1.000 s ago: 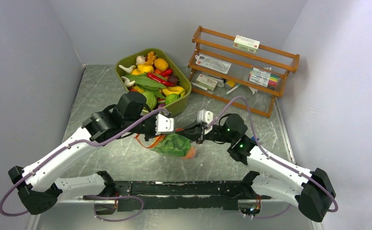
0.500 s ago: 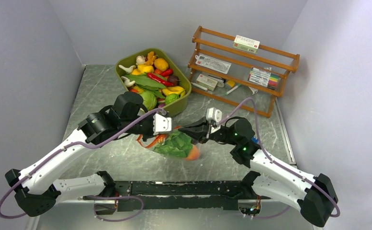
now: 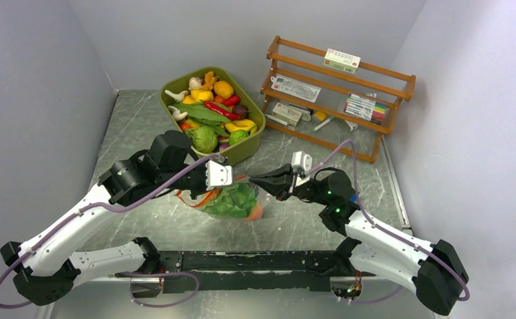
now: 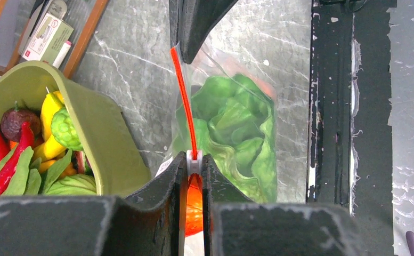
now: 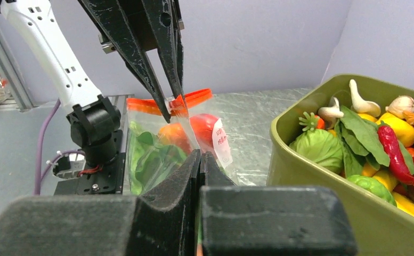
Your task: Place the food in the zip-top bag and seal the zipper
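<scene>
Zip-top bag point(image 3: 232, 201) of clear floppy plastic hangs mid-frame in the top view, its thin orange-red zipper strip point(image 4: 184, 101) pinched at its white slider by the closed left hand point(image 4: 194, 160) and at one end by the closed right hand point(image 5: 199, 156). Crinkled green toy lettuce point(image 4: 236, 128) and a smooth orange-pink peach point(image 5: 170, 137) sit inside, so loading looks done; the strip still gapes left of the left hand, only partly sealed. A rigid olive-green tub point(image 3: 244, 149) stands just above it in frame.
</scene>
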Controlling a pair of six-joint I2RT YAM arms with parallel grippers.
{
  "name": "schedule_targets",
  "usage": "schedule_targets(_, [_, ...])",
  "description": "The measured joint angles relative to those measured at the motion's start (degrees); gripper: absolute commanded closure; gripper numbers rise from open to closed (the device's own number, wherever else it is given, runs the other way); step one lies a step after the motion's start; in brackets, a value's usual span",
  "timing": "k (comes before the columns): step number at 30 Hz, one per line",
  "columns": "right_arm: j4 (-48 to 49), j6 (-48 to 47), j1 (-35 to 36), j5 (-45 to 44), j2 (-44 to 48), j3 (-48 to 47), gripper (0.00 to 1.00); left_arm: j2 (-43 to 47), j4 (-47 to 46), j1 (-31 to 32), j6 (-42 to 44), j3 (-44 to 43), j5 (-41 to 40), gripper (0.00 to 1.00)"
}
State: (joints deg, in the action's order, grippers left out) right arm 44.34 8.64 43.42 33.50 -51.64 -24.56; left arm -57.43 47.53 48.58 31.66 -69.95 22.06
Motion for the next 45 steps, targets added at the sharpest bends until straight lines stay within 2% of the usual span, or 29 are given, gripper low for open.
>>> schedule_targets(2, [0.0,0.0,-0.1,-0.1,0.0,0.0,1.00,0.0,0.3,0.0,0.0,0.0,-0.1,0.93])
schedule_targets(3, [-0.7,-0.5,-0.2,-0.2,0.0,0.0,0.96,-0.2,1.0,0.0,0.2,-0.2,-0.6,0.93])
schedule_targets(5, [-2.0,-1.2,-0.3,0.0,0.0,-0.2,0.76,-0.5,1.4,0.0,0.3,-0.4,-0.9,0.93])
schedule_targets(8, [-9.2,-4.2,-0.8,0.4,0.5,-1.3,0.56,-1.3,2.6,0.0,0.8,-0.9,-1.5,0.93])
schedule_targets(9, [-12.5,-5.5,-1.0,0.6,1.1,-1.9,0.53,-1.6,2.7,0.0,1.0,-0.9,-1.5,0.93])
schedule_targets(16, [-30.7,-14.1,-1.0,1.7,4.7,-11.8,0.44,-4.0,2.4,0.0,1.9,-1.6,-1.1,0.93])
schedule_targets(23, [-36.0,-19.7,-1.0,6.5,-3.0,-21.8,0.39,-5.4,0.7,0.0,2.4,-1.8,-0.2,0.93])
schedule_targets(27, [-37.4,-22.2,-1.0,9.9,-8.6,-23.7,0.42,-5.4,0.2,0.0,2.4,-1.8,0.4,0.93])
schedule_targets(30, [-37.0,-22.5,-1.0,12.1,-10.8,-23.6,0.51,-5.4,-0.1,0.0,2.4,-1.8,0.8,0.93])
schedule_targets(32, [-36.0,-22.4,-0.9,13.3,-11.5,-23.6,0.57,-5.4,-0.3,0.0,2.4,-1.8,1.1,0.93])
schedule_targets(38, [-29.3,-19.9,-0.9,16.3,-13.2,-23.0,0.63,-5.4,-0.7,0.0,2.4,-1.8,1.3,0.93])
schedule_targets(40, [-26.6,-18.5,-0.8,17.2,-13.5,-21.9,0.73,-5.4,-0.9,0.0,2.4,-1.8,1.5,0.93])
schedule_targets(43, [-22.7,-16.4,-0.6,18.1,-14.0,-20.1,1.00,-5.4,-1.0,0.0,2.4,-1.8,1.6,0.93])
schedule_targets(45, [-20.7,-15.0,-0.5,18.3,-14.2,-18.9,1.00,-5.4,-1.1,0.0,2.4,-1.8,1.7,0.93])
